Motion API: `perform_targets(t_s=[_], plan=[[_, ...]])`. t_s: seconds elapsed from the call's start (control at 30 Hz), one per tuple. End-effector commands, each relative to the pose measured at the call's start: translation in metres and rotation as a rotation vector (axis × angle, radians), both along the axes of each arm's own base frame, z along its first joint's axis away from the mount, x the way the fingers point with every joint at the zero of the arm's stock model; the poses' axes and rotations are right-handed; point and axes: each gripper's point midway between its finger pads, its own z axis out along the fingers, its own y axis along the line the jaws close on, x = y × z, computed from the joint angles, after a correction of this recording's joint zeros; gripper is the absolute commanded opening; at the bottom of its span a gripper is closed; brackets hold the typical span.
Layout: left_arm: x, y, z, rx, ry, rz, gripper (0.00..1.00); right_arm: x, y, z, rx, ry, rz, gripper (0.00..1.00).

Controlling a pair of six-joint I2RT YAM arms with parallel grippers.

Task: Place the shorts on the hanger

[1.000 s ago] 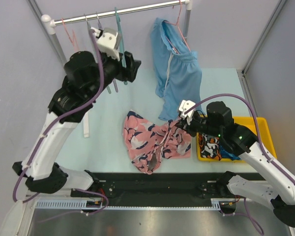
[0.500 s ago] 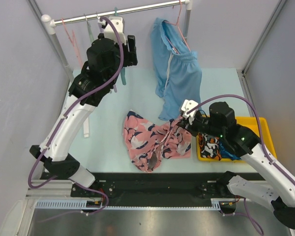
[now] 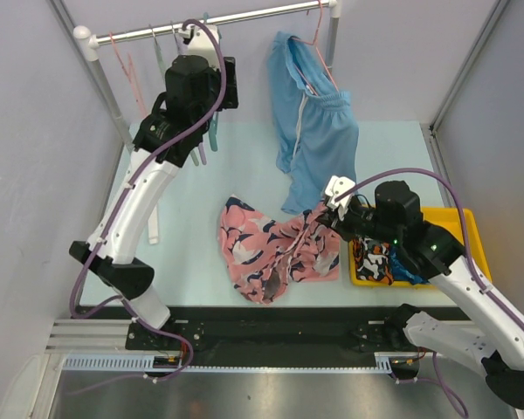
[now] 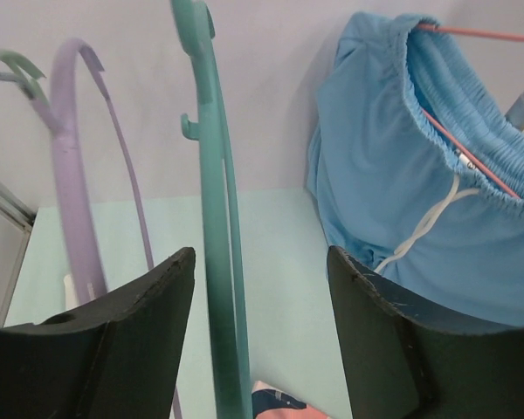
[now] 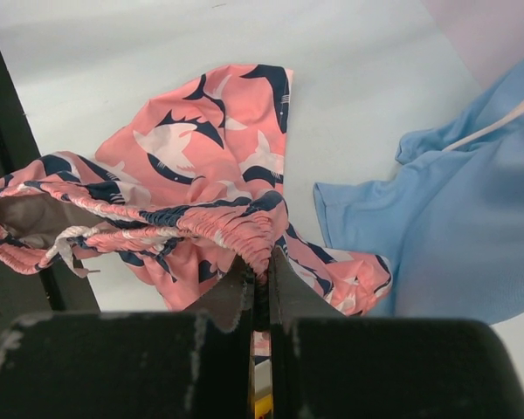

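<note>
Left gripper [image 4: 258,266] open, two black fingers [image 4: 113,349] spread wide at bottom of view. Teal hanger [image 4: 217,201] rises upright between them, nearer camera-left finger, gap visible both sides. Purple hanger [image 4: 70,148] left of it; pale green hanger [image 4: 9,65] at far left edge. Light-blue shorts [image 4: 393,175] on right, waistband over thin pink hanger [image 4: 472,33], white drawstring [image 4: 428,223] dangling. Pale teal table [image 4: 284,236] below, lilac wall [image 4: 271,87] behind. Corner of pink printed shorts [image 4: 279,408] at bottom edge.
</note>
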Motion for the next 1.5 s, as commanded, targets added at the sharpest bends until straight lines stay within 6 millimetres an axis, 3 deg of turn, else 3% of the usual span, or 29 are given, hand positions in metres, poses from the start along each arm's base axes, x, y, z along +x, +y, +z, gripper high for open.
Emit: perform_targets(t_s=[0.0, 0.23, 0.47, 0.67, 0.87, 1.0, 1.03, 1.23, 1.27, 1.33, 1.37, 1.43, 1.47], plan=[[0.0, -0.001, 0.015, -0.045, -0.023, -0.022, 0.66, 0.0, 0.0, 0.017, 0.063, -0.041, -0.004, 0.0], [0.014, -0.001, 0.008, -0.045, -0.003, -0.024, 0.57, 0.0, -0.001, 0.017, 0.069, -0.04, -0.008, 0.0], [0.017, -0.004, 0.028, -0.07, -0.064, -0.049, 0.18, 0.002, -0.003, 0.015, 0.072, -0.033, -0.012, 0.0], [0.012, 0.001, 0.058, -0.079, -0.163, -0.051, 0.02, 0.003, -0.002, 0.014, 0.075, -0.03, -0.009, 0.0], [-0.01, -0.002, 0.089, -0.124, -0.251, -0.13, 0.0, 0.007, -0.001, 0.015, 0.081, -0.029, -0.017, 0.0], [-0.027, -0.004, 0.089, -0.128, -0.28, -0.184, 0.0, 0.01, -0.002, 0.017, 0.088, -0.025, -0.022, 0.0], [-0.036, 0.0, 0.102, -0.136, -0.326, -0.191, 0.0, 0.011, -0.002, 0.017, 0.089, -0.024, -0.024, 0.0], [-0.05, 0.0, 0.09, -0.107, -0.301, -0.237, 0.0, 0.018, -0.003, 0.022, 0.099, -0.019, -0.039, 0.0], [-0.051, -0.004, 0.077, -0.093, -0.266, -0.253, 0.0, 0.021, -0.005, 0.024, 0.103, -0.02, -0.049, 0.0], [-0.069, -0.007, 0.076, -0.097, -0.268, -0.322, 0.01, 0.023, -0.005, 0.026, 0.11, -0.008, -0.05, 0.0], [-0.073, -0.013, 0.056, -0.086, -0.235, -0.363, 0.0, 0.027, -0.008, 0.026, 0.113, -0.007, -0.062, 0.0], [-0.112, -0.022, 0.063, -0.087, -0.297, -0.515, 0.0, 0.03, -0.009, 0.026, 0.119, 0.007, -0.06, 0.0], [-0.117, -0.029, 0.048, -0.085, -0.309, -0.564, 0.0, 0.032, -0.011, 0.025, 0.123, 0.014, -0.071, 0.0]])
